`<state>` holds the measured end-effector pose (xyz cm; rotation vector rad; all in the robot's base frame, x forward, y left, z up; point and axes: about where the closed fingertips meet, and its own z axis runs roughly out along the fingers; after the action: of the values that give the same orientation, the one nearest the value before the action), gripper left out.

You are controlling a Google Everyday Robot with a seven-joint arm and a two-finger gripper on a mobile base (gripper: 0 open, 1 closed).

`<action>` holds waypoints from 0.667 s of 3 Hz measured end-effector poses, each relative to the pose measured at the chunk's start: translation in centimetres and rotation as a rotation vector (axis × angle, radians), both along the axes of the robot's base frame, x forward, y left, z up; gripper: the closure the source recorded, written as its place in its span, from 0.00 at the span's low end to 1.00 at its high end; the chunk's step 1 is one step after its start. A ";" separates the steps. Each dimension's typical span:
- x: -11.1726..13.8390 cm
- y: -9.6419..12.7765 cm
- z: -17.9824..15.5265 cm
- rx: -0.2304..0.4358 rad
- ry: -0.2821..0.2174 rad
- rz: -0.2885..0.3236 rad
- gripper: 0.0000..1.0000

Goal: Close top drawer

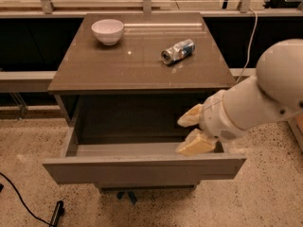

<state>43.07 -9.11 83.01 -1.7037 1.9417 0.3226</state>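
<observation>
Camera view (only view).

- Drawer (142,170): pulled well out of the cabinet, front panel nearest the camera, grey interior bare.
- Claw (193,131): at the drawer's right end, hanging over the interior just behind the front panel. Its two tan fingers (195,146) stand apart, one above the other, gripping nothing. I cannot tell whether the lower one touches the panel's top edge.
- Surface (142,70): carries a white bowl (108,30) at back left and a can (177,51) on its side, right of centre.

Risks, as judged:
1. The claw is on the inner side of the front panel. A push from there does not drive the drawer home, and if the drawer goes in with the claw inside, the fingers get pinched between the panel and the cabinet top. The claw likely needs to clear the box and meet the panel's outer face.
2. Contact far out at the right end could skew the drawer on its slides and jam it. A push nearer the middle looks safer.
3. A hard closing jolt could set the can rolling, since it lies on its side. The bowl looks stable.
4. The arm's bulk sits close to the cabinet's right front corner and could knock it while repositioning.

Writing: the can has a blue and silver label, but the text is not legible. No other markings can be read.
</observation>
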 end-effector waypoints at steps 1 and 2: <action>0.5 2.8 -4.1 0.112 -0.013 0.018 0.70; -0.1 5.2 -9.0 0.247 -0.012 0.040 1.00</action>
<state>42.95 -3.90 73.99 -1.5808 1.7784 0.5419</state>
